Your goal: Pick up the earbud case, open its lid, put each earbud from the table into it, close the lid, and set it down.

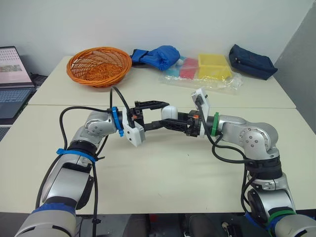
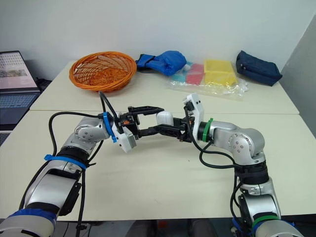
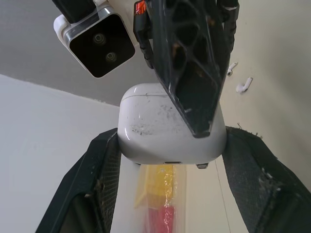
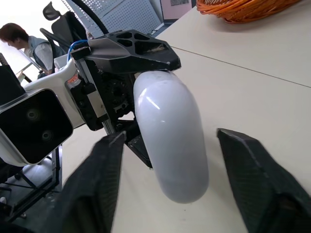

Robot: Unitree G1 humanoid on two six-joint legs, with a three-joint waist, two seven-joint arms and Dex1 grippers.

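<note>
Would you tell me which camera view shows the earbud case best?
The left wrist view: the earbud case sits close, its lid seam and scuffs plain, gripped by the left pincer. The right wrist view shows its rounded side; the eye views show it small and partly hidden.

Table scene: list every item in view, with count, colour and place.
tables: two, cream, pushed together
basket: one, orange, far table, left side
cloth bundle: one, blue, far table, right of the basket
plastic bag: one, clear, holding yellow, red and light-blue items, far table
pouch: one, navy, far table, right end
laptop: one, dark, open, left of the tables
earbuds: two, white, loose on the table
earbud case: one, white, lid closed, held above the near table
person: one, in the background
left gripper: black jaws shut on the earbud case
right gripper: black jaws open, straddling the earbud case
</note>
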